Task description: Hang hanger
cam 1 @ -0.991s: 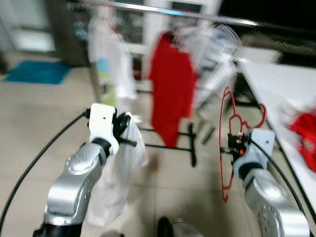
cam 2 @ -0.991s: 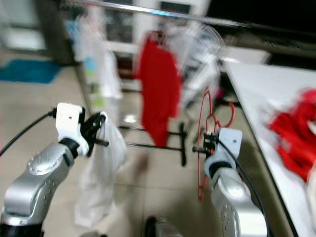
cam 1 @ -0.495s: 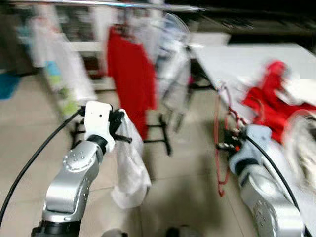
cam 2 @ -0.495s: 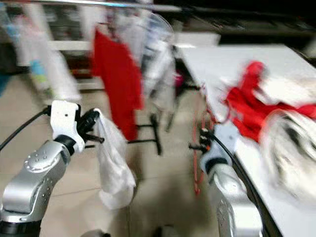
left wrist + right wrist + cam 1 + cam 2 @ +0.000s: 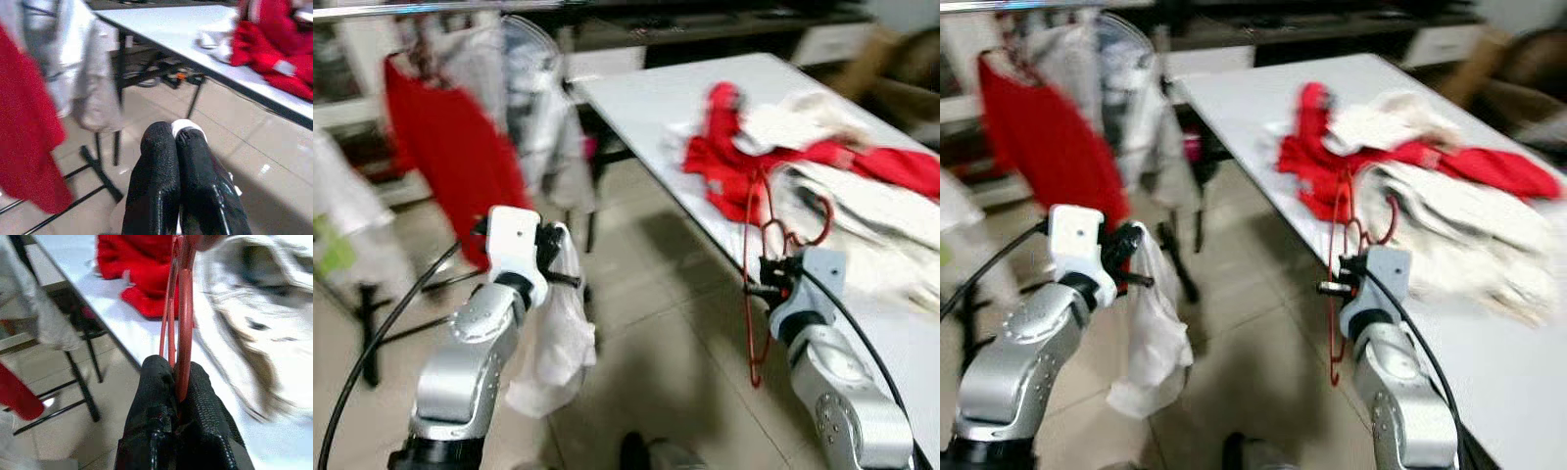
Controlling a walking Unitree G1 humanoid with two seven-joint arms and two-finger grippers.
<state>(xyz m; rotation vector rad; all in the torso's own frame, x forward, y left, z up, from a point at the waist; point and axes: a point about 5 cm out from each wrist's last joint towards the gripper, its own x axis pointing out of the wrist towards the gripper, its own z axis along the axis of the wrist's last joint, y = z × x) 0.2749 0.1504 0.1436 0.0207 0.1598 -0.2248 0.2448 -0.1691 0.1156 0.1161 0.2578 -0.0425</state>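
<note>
Right gripper (image 5: pixel 178 382): two black fingers clamped together on thin red wire hanger (image 5: pixel 754 264), wire pinched between the pads. Hanger held on its side in the air, hook end to the right, its long loop dangling down past the gripper toward the beige tiled floor (image 5: pixel 675 333). Hanger just off the near long edge of the white table (image 5: pixel 646 98), over the floor, not touching the tabletop as far as can be told.

Left gripper (image 5: pixel 175 142): black fingers pressed together on thin white cloth garment (image 5: pixel 560 333), a sliver of white fabric showing at the fingertips. Garment hanging limp below the gripper, lower hem clear of the floor, beside the silver left forearm.

On the table: crumpled red garment (image 5: pixel 724 157) toward the middle of the top, reaching near the front edge; heap of cream-white clothes (image 5: pixel 862 215) beside it and partly overlapping it, toward the right edge.

Beyond the table's far left corner: metal clothes rail (image 5: pixel 401 10) near the upper edge of the head views, with a red shirt (image 5: pixel 450 166) and pale grey-white garments (image 5: pixel 538 108) hanging from it. Black rack base bars on the floor beneath. Head views motion-blurred; fine detail not readable.
</note>
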